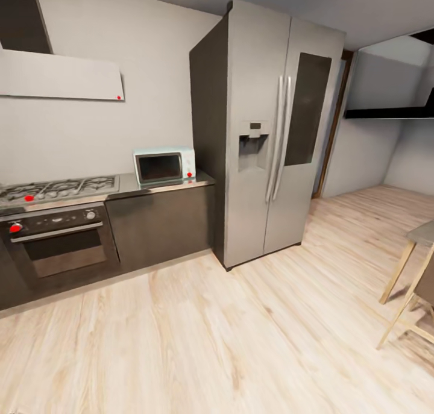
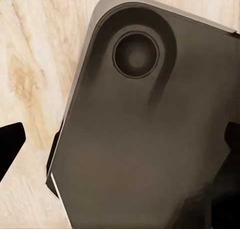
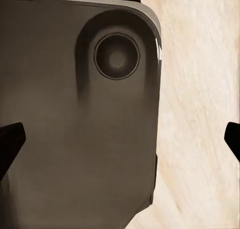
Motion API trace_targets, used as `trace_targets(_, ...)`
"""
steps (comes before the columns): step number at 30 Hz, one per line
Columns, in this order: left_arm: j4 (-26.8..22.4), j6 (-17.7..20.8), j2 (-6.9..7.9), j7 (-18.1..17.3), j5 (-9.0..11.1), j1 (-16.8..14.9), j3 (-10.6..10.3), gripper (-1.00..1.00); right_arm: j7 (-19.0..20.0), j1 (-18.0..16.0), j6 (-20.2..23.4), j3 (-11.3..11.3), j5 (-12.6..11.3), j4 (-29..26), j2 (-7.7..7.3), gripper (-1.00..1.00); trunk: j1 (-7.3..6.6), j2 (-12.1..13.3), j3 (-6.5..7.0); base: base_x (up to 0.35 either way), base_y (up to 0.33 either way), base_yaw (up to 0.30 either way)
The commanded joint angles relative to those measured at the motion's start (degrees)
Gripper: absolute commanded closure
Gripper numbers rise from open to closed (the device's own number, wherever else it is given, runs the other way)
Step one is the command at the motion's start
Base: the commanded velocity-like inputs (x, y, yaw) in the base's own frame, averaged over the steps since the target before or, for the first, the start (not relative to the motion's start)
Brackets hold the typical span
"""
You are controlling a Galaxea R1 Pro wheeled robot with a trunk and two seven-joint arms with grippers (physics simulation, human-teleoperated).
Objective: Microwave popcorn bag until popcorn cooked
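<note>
The pale mint-blue microwave [image 1: 164, 166] stands with its dark glass door closed on the grey countertop [image 1: 128, 185], pushed up against the fridge's side. The popcorn bag and the popcorn are out of view. In the left wrist view my left gripper [image 2: 121, 144] hangs open over the robot's dark base [image 2: 150, 139], its black fingertips [image 2: 10, 150] far apart with nothing between them. My right gripper [image 3: 121, 141] is likewise open above the base [image 3: 75, 129], with one dark fingertip [image 3: 9, 144] at each side of the view.
A tall silver fridge [image 1: 271, 131] stands right of the counter. The gas hob [image 1: 57, 189] sits over a dark oven [image 1: 60, 245] at the left. Light wood floor [image 1: 211, 341] stretches toward them. Wooden furniture legs [image 1: 404, 293] stand at the right edge.
</note>
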Motion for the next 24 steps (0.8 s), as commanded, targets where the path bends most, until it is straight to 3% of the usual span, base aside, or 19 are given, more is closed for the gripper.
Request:
trace_targets(1,-0.1,0.0,-0.01,0.0,0.0,0.0,0.4,-1.00,-0.1,0.0,-0.2,0.0,0.1,0.0,0.00,-1.00,0.03,0.0,-0.04,0.312,0.000,0.280)
trace_targets(14,-0.1,0.7,0.07,0.0,0.1,0.0,0.4,-1.00,-0.1,0.0,-0.2,0.0,0.1,0.0,0.00,-1.00,0.03,0.0,-0.04,0.322,0.000,0.279)
trace_targets(24,-0.1,1.1,0.59,0.1,0.3,0.0,0.4,-1.00,0.0,0.0,-0.1,0.0,0.3,0.0,-0.07,-1.00,0.03,0.0,-0.04,0.327,0.000,0.029)
